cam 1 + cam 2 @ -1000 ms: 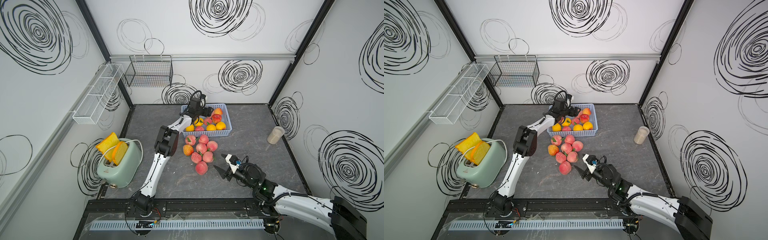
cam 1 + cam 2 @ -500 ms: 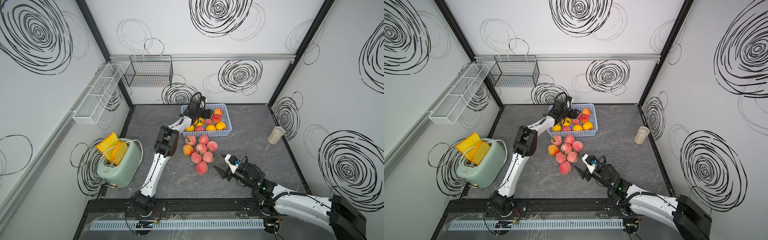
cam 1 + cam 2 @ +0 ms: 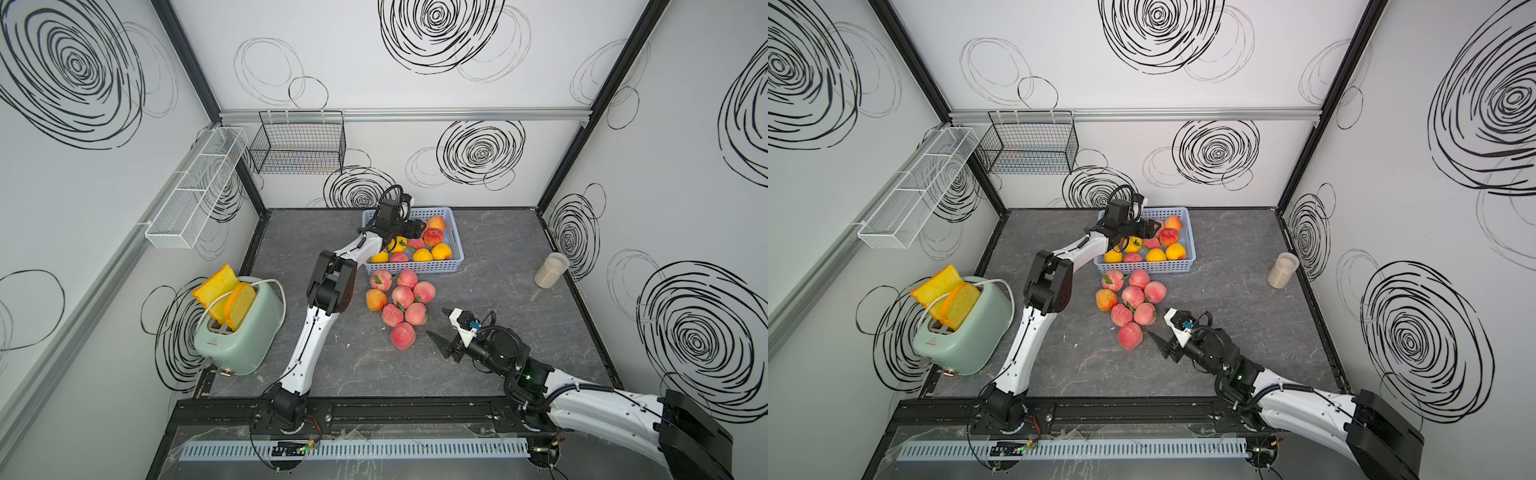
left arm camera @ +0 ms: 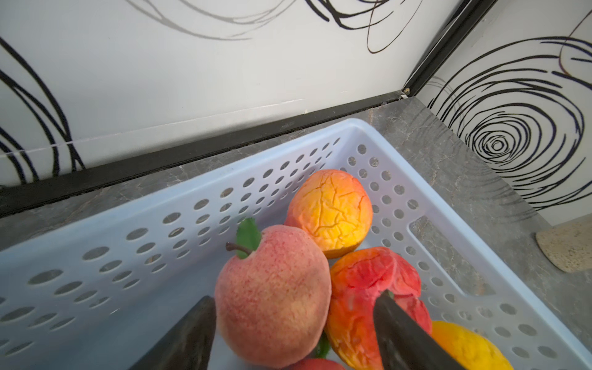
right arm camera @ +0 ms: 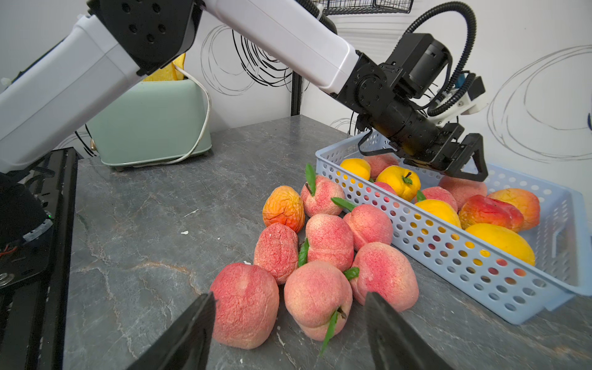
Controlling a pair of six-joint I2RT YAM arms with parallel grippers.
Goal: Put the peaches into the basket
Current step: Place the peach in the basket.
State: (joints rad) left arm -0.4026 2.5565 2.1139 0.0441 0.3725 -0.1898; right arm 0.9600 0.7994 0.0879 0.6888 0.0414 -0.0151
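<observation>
Starting low in the right wrist view, the right fingers (image 5: 189, 333) gape before loose peaches (image 5: 315, 296) on the table (image 5: 137, 208); they look light, squashy and wrinkle-skinned, so pinch across the fat middle. Beyond, the left fingers (image 4: 403, 336) stand spread around a pink peach (image 4: 272, 298) in the basket (image 4: 192, 205); fruit underneath is hidden.

Your table (image 3: 498, 266) is a grey marbled slab. The blue basket (image 3: 415, 267) stands at its back, close to the rear wall. Just in front of the basket, eight peaches (image 3: 402, 296) lie on the stone in a tight cluster, most of them touching one another. A mint-green toaster (image 3: 237, 332) sits toward the left front corner. A small jar (image 3: 550, 270) stands upright by the right edge. A few white flecks (image 5: 185, 232) dot the bare surface.
</observation>
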